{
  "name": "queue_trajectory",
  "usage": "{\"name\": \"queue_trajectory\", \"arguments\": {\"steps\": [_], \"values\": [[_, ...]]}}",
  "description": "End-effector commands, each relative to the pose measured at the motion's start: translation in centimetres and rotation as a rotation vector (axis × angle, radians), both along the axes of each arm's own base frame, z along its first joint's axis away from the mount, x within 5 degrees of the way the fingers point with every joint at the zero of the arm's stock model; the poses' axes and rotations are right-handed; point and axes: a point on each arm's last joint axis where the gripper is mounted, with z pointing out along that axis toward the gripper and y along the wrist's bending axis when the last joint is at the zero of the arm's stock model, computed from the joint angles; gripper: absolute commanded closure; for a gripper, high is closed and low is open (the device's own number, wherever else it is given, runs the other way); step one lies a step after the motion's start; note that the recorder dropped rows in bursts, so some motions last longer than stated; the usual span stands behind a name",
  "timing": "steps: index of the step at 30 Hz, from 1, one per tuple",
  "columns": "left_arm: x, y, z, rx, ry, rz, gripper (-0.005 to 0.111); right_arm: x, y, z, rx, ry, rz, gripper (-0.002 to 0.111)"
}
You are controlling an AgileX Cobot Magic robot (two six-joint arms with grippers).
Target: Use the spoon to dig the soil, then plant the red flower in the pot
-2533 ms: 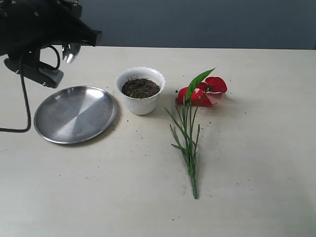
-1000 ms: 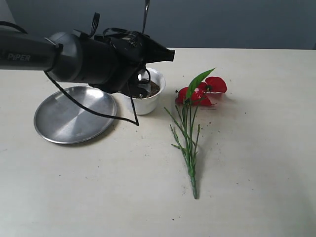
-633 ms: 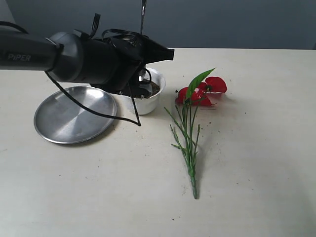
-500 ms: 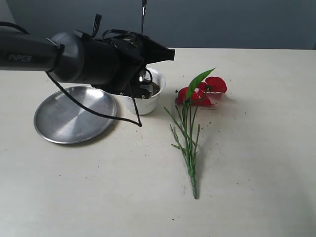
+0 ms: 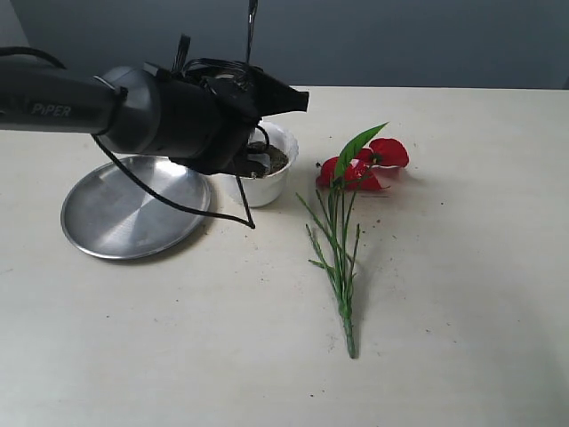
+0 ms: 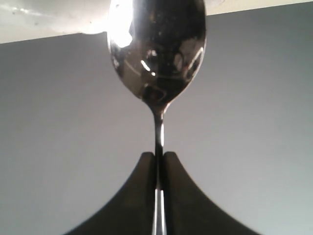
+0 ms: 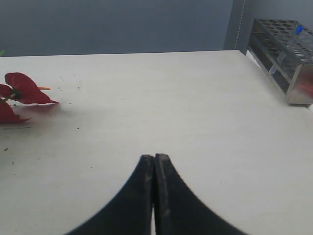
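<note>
Spoon slightly leftward, inside left gripper

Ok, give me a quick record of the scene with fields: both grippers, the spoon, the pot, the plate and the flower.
pot: upright, holds soil, partly hidden by left arm
left gripper: shut on spoon handle, over pot
spoon touching soil: cannot tell
right gripper: shut, empty
steel plate: left of pot in exterior view
red flower: lying on table, right of pot, not planted
</note>
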Motion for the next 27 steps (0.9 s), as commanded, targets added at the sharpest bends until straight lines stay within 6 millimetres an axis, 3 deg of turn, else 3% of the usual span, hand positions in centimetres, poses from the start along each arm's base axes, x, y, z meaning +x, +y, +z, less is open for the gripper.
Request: {"name": "queue_trajectory", "arguments": {"steps": [1, 10, 27], "values": [[0.5, -0.5, 0.4, -0.015, -0.021, 0.002, 0.106, 0.0, 0.0, 0.1, -0.002, -0.015, -0.006, 0.109], [0.2, -2.5, -0.9, -0.076, 0.038, -0.023, 0.106, 0.0, 0.0, 0.1, -0.002, -0.015, -0.006, 0.109], [0.3, -1.4, -1.8, -0.067, 0.029, 0.132, 0.106, 0.0, 0.0, 0.1, -0.002, -0.015, -0.006, 0.109]]}}
